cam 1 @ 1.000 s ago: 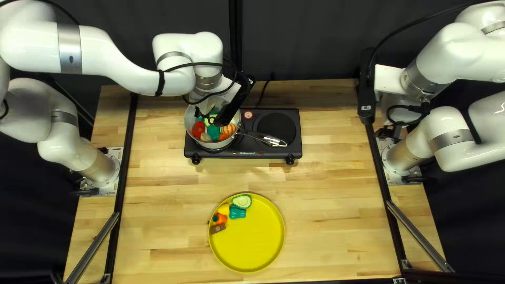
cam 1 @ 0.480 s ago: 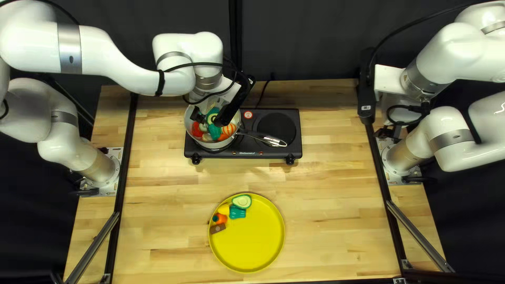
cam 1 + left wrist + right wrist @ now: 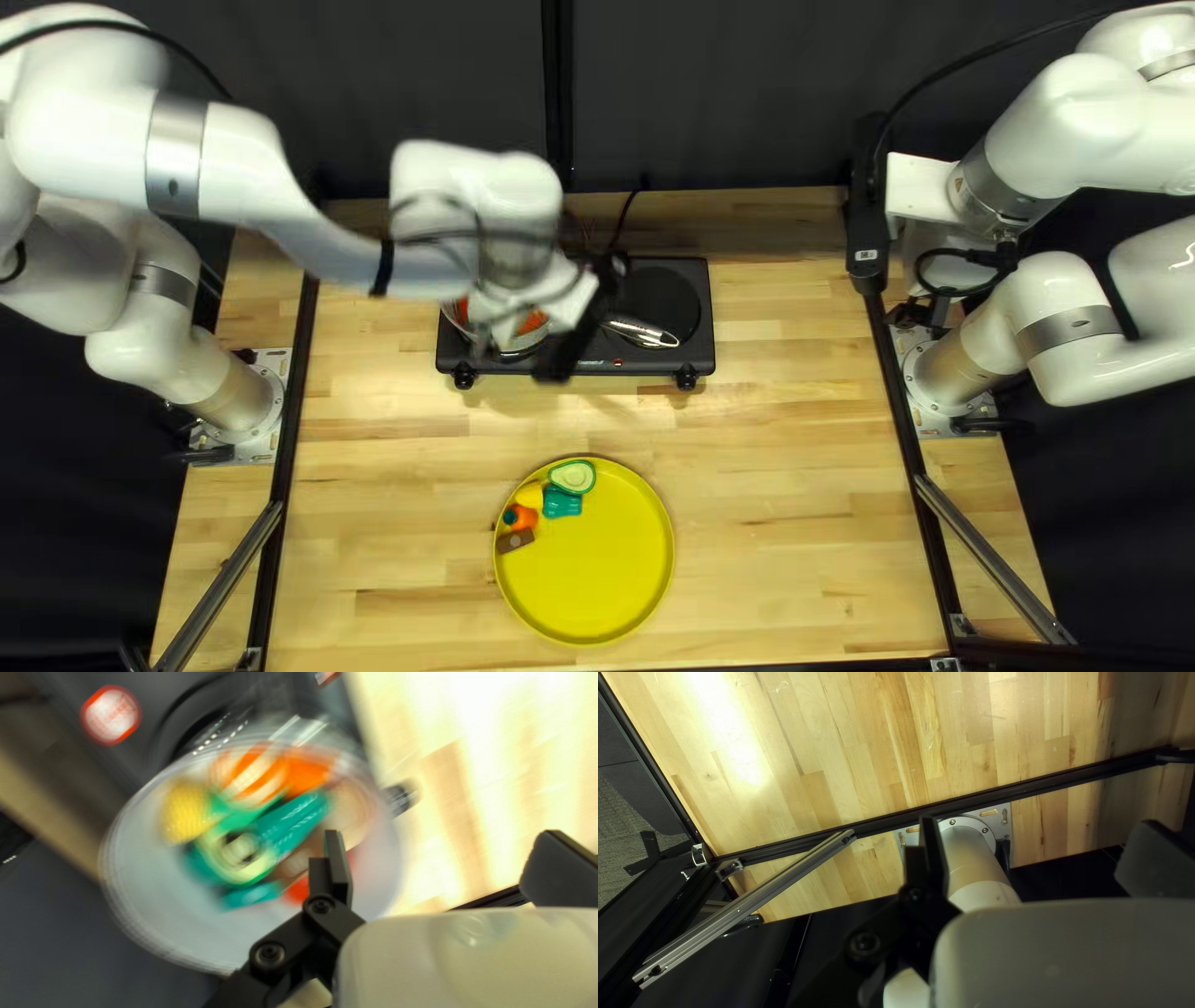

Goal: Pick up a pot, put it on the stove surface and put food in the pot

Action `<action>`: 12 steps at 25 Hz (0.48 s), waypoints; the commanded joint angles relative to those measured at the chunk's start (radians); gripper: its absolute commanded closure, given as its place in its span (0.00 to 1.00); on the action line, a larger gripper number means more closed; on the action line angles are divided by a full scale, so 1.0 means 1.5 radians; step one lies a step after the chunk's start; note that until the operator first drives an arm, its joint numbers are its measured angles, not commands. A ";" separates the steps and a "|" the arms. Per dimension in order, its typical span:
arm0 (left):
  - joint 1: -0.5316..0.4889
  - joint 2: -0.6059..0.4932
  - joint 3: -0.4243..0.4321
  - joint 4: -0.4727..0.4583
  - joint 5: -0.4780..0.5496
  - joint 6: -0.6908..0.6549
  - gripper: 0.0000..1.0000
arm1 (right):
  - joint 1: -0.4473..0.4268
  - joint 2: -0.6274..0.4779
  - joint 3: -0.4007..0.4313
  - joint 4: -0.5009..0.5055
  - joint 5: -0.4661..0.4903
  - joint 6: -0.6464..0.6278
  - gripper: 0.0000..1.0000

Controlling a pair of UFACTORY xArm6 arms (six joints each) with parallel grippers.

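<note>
Stove: one, with one pot on it at the end away from the bare burner. One pot handle, reaching toward that burner. Two front knobs counted. Food in pot: exact count not possible, blurred and overlapping; one yellow piece, one orange-striped piece, teal pieces and some red were visible. Plate: one, yellow, nearer the table's near edge than the stove, with five pieces: avocado half, yellow, teal, orange, brown.

Left gripper was above the pot area, fingers spread wide, gripping nothing. In the left wrist view one finger showed against the pot's contents, the other against the wood tabletop; contact with pot or food, cannot tell. Right gripper, well apart from the stove, also had its fingers wide apart, no item held; arm base beyond it.

Labels: one round red-and-white sticker on the stove; print on the stove's front, blurred.
</note>
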 commanded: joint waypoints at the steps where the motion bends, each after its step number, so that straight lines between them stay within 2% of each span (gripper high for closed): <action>1: -0.095 0.026 -0.001 -0.013 -0.088 -0.125 0.00 | 0.000 0.000 0.000 0.000 0.000 0.000 0.00; 2: -0.119 0.028 0.031 -0.025 -0.156 -0.177 0.00 | 0.000 0.000 0.000 0.000 0.000 0.000 0.00; 3: -0.128 0.026 0.044 -0.028 -0.182 -0.196 0.00 | 0.000 0.000 0.000 0.000 0.000 0.000 0.00; 12: -0.128 0.026 0.044 -0.028 -0.182 -0.196 0.00 | 0.000 0.000 0.000 0.000 0.000 0.000 0.00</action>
